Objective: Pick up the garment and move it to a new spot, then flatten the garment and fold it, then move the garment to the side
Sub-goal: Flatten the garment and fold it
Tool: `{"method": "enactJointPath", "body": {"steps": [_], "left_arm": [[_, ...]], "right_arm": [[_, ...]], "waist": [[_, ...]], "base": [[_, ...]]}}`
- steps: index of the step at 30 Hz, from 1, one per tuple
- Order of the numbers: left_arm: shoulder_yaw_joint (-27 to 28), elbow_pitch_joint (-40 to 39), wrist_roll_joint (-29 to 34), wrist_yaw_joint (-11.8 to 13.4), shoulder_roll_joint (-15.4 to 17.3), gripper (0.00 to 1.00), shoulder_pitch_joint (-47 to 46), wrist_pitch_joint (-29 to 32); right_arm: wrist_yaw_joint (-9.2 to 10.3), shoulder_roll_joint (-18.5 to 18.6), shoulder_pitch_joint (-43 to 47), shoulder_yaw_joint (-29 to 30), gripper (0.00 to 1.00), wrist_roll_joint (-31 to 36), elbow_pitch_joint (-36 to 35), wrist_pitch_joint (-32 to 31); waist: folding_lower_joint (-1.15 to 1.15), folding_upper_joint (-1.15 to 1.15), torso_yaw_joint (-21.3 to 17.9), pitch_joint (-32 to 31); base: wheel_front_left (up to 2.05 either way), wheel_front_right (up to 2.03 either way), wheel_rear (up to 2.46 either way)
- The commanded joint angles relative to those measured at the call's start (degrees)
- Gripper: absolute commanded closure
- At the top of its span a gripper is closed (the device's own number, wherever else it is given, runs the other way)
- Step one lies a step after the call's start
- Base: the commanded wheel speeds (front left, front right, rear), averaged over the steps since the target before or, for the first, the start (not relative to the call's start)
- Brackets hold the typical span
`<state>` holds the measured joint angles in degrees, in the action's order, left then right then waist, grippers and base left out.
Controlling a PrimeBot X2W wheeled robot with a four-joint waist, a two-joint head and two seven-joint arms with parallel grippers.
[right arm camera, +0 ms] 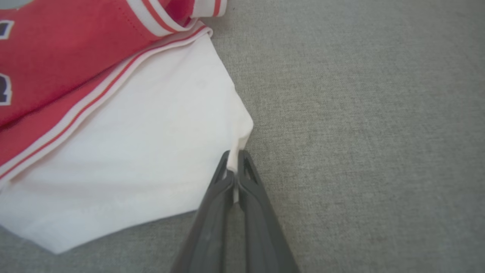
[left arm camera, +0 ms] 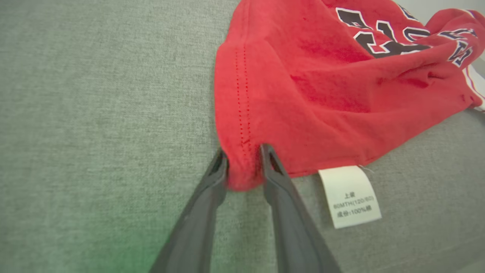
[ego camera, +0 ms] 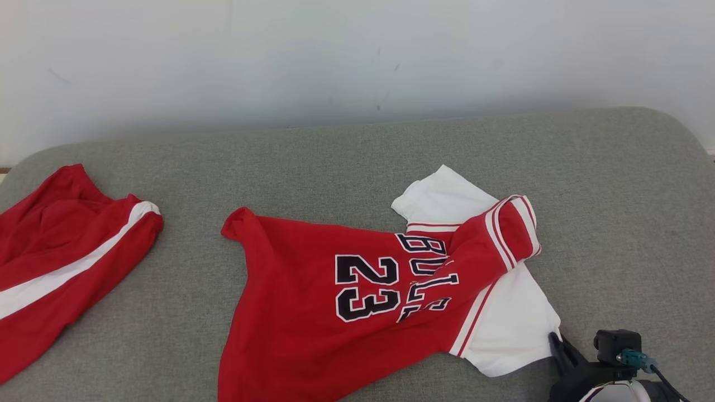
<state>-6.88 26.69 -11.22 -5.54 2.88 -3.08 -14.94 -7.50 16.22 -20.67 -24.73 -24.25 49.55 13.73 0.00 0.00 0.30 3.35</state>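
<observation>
Red and white, the jersey lies crumpled in the near middle of the head view on a grey padded surface. Its number 23 faces up and its lower edge runs out of view at the bottom. A white sleeve reaches the right gripper at the lower right. Red shorts with a white stripe lie well apart at the left edge. Bare grey cloth spreads between the two garments, behind the jersey up to the pale wall, and to its right.

From the left wrist, the left gripper has its fingers partly closed, one on each side of a bunched corner of the stitched red hem, both touching it. A white care label sticks out from the edge just beside them; open grey surface fills the left half.

From the right wrist, the right gripper is pinched tight on the corner of the white sleeve, with clear grey surface to its right.
</observation>
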Motion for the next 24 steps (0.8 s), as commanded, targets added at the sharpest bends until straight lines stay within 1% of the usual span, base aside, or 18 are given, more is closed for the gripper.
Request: {"method": "enactJointPath", "body": {"steps": [1,4,9,13,17,22,23,24], "left_arm": [[-0.15,0.61,0.03,-0.32,0.03,1.00,-0.15,-0.15],[-0.17,1.03,0.26,-0.27,0.06,1.00,-0.19,-0.15],[1.31,-1.46,0.75,0.25,0.05,1.00,1.02,-0.16],[3.07,-5.26,1.93,0.25,0.09,1.00,2.27,-0.16],[4.36,-10.40,3.27,-0.12,0.84,1.00,2.37,-0.15],[4.31,-15.64,5.51,-0.39,2.24,1.00,0.01,-0.16],[3.78,-16.73,6.10,-0.80,3.31,1.00,-1.49,-0.16],[3.46,-16.90,6.13,-0.85,3.86,1.00,-2.45,-0.16]], "right_arm": [[0.02,-0.33,0.17,-0.46,1.00,-0.27,0.77,0.04],[0.01,-0.88,-0.13,-1.35,1.00,-1.19,0.90,0.60],[0.01,-0.15,1.04,-2.29,1.00,-4.76,-2.84,1.44],[0.01,1.38,3.18,-3.04,1.00,-8.06,-8.78,1.49],[0.01,2.72,5.32,-4.20,1.00,-9.73,-15.93,1.51],[0.01,3.42,4.44,-5.50,1.00,-11.25,-22.91,1.52],[0.01,3.58,2.89,-6.05,1.00,-12.19,-25.17,1.09],[0.01,3.81,2.04,-6.17,1.00,-12.48,-25.98,0.88]], "waist": [[0.00,0.00,-0.01,-0.08],[0.00,0.00,0.04,-0.39],[0.00,0.00,0.25,-1.17],[0.00,0.00,0.15,-1.91],[0.00,0.00,-0.40,-2.37],[0.00,0.00,-1.74,-2.70],[0.00,0.00,-2.28,-2.50],[0.00,0.00,-2.49,-2.31]], "base": [[0.00,0.00,0.00],[0.00,0.00,0.00],[0.00,0.00,0.00],[0.00,0.00,0.00],[0.00,0.00,0.00],[0.00,0.00,0.00],[0.00,0.00,0.00],[0.00,0.00,0.00]]}}
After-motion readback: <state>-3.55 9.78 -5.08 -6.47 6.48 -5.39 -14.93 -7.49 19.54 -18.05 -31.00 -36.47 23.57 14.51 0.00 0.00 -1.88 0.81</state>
